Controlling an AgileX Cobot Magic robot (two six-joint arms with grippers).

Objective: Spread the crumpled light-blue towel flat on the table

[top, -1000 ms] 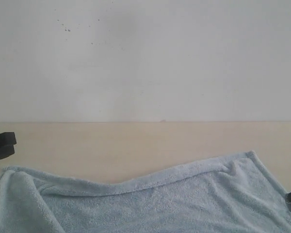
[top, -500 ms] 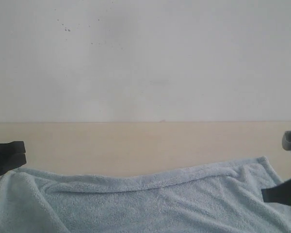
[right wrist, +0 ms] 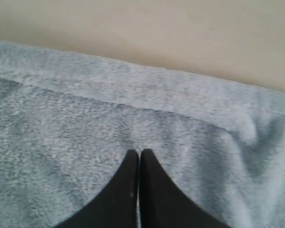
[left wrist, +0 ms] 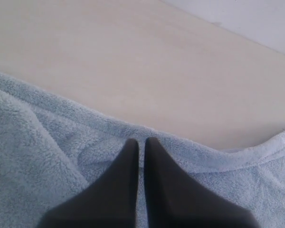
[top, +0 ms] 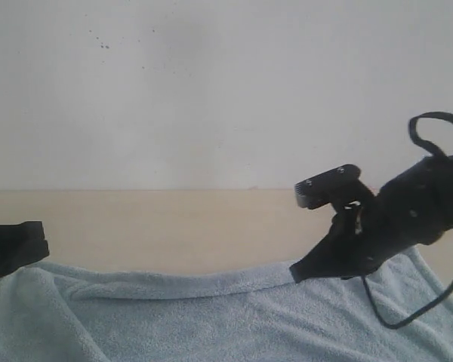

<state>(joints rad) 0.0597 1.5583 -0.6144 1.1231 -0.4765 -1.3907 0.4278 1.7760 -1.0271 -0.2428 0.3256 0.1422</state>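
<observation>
1. Towel (top: pixel 211 317): pale blue terry cloth lying on the table (top: pixel 174 226), filling the bottom strip of the exterior view from its left edge to its right. Its far hem runs roughly level across the frame, with shallow ripples in front of it.
2. Handling, judged: soft, limp and light. It will sag and fold wherever it is unsupported, and the pile should drag a little on the smooth wood. Not fragile, and it gives a good hold to any pinch.
3. Best hold, judged: the hemmed border (left wrist: pixel 256 156) close to the corners, one corner per arm, so that a pull tensions the whole edge.
4. Left gripper (left wrist: pixel 141 142): fingers drawn almost together with a thin slit between, tips over the cloth just inside its edge. Whether they nip any pile cannot be told.
5. Right gripper (right wrist: pixel 139 153): fingers pressed together, tips above the towel's surface a little inside the hem. No grasp can be confirmed.
6. Exterior view only: the right arm reaching in from the right of the frame with its looping cable (top: pixel 408 317), and the left gripper as a dark stub at the left edge.
7. Wrist views only: how close each pair of fingers stands, the stitched hem, and the terry texture.
</observation>
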